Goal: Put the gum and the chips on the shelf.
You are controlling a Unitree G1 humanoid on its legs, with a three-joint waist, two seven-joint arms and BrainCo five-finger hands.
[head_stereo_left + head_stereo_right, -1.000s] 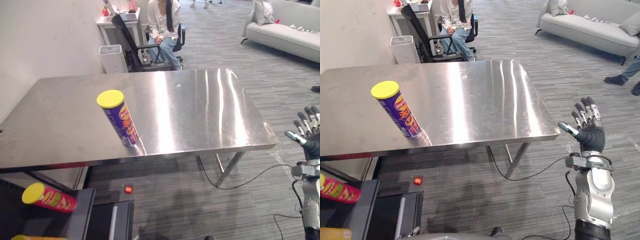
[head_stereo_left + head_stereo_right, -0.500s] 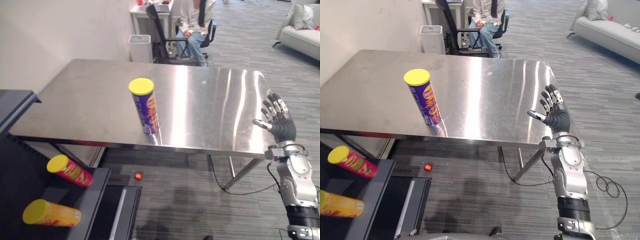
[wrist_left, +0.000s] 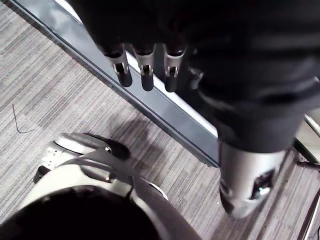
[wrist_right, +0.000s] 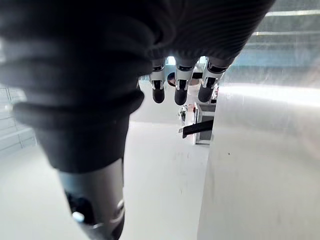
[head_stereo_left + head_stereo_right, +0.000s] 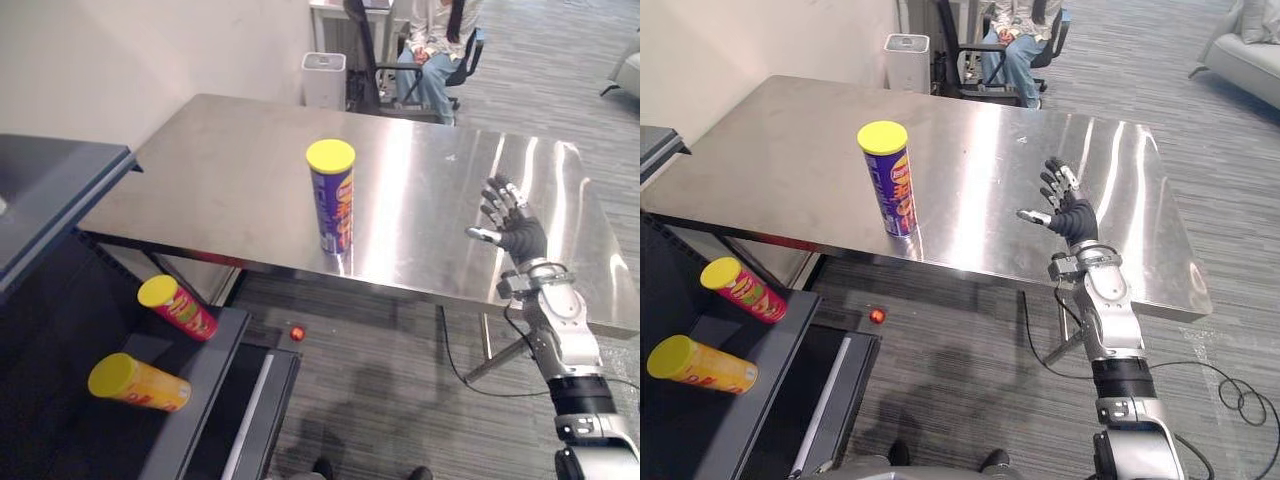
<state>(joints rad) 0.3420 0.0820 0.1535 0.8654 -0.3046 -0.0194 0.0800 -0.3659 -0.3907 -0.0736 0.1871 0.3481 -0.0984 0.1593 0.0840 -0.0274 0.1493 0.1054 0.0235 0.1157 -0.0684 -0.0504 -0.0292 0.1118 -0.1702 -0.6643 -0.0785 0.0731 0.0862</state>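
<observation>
The steel table [image 5: 200,180] is the biggest thing here, a flat, shiny sheet on thin legs, and its near edge runs under our right hand [image 5: 512,228]. Far to that hand's left and lower down stands the dark matte shelf [image 5: 200,390], where the chips are meant to go. The purple can of chips [image 5: 335,205], a smooth stiff tube with a yellow plastic lid, stands upright on the table, well apart from the right hand on its left. It sits close to the front edge, which we judge makes for an easy reach. A red can [image 5: 178,308] and an orange can [image 5: 138,382] stand upright on the shelf. Our right hand is raised, fingers spread wide and empty, likely ready to wrap the round tube. Our left hand [image 3: 146,75] hangs over carpet, fingers straight and holding nothing.
</observation>
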